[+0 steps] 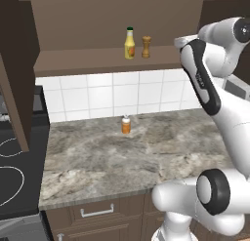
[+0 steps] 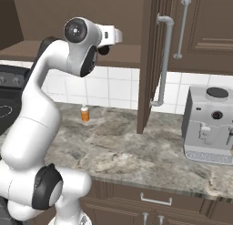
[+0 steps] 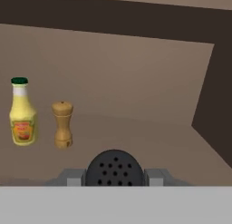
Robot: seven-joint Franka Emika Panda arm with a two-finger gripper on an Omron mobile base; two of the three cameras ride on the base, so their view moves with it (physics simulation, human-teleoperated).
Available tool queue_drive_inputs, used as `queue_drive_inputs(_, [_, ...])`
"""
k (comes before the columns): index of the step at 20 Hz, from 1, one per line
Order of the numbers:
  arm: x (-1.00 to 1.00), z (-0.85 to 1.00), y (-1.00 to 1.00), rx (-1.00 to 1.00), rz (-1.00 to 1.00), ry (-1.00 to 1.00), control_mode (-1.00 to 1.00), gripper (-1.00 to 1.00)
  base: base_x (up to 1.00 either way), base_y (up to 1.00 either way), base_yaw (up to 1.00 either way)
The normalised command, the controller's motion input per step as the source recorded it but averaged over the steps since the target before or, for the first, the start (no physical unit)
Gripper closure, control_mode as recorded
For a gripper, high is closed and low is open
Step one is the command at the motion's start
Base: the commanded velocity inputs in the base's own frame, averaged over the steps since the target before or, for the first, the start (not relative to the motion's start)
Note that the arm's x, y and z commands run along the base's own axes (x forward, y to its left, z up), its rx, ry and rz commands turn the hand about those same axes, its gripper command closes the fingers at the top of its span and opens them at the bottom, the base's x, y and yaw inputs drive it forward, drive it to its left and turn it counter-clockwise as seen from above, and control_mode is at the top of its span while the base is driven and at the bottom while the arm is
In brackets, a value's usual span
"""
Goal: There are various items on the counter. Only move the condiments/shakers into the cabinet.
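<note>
From the left base view, you see the yellow squeeze bottle [image 1: 129, 43] and the brown wooden shaker [image 1: 146, 47] standing upright and just apart on the shelf of the cabinet [image 1: 97, 64], while a small orange bottle [image 1: 126, 125] stands alone on the surface [image 1: 122, 157] far below, near the tiled wall. The arm reaches up toward the right part of the shelf.

From the right base view, you see the orange bottle [image 2: 84, 114] on the surface [image 2: 136, 151] left of the open cabinet door [image 2: 148, 60]; a coffee machine [image 2: 210, 124] stands at the right. The wrist is level with the shelf.

In the hand view, your hand [image 3: 114, 177] pinches the black shaker [image 3: 114, 168], its perforated round top facing the camera, fingers [image 3: 72, 177] pressed on both sides. The yellow squeeze bottle [image 3: 22, 112] and brown wooden shaker [image 3: 62, 124] stand to its left on the shelf. Judge the black shaker light, rigid and smooth-sided, likely to slip if squeezed loosely; a hold across its body just below the cap, as you have now, looks soundest.
</note>
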Motion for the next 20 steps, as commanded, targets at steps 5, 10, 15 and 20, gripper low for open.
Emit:
queue_drive_inputs(5, [0.56, -0.16, 0.00, -0.03, 0.00, 0.04, -1.00, 1.00, 0.00, 0.00, 0.00])
queue_drive_inputs(10, [0.39, -0.25, 0.00, -0.01, 0.00, 0.01, -1.00, 1.00, 0.00, 0.00, 0.00])
queue_drive_inputs(15, [0.17, -0.31, -0.03, 0.00, 0.00, 0.00, -1.00, 1.00, 0.00, 0.00, 0.00])
queue_drive_inputs(20, [0.23, -0.09, -0.01, 0.00, 0.00, 0.00, -1.00, 1.00, 0.00, 0.00, 0.00])
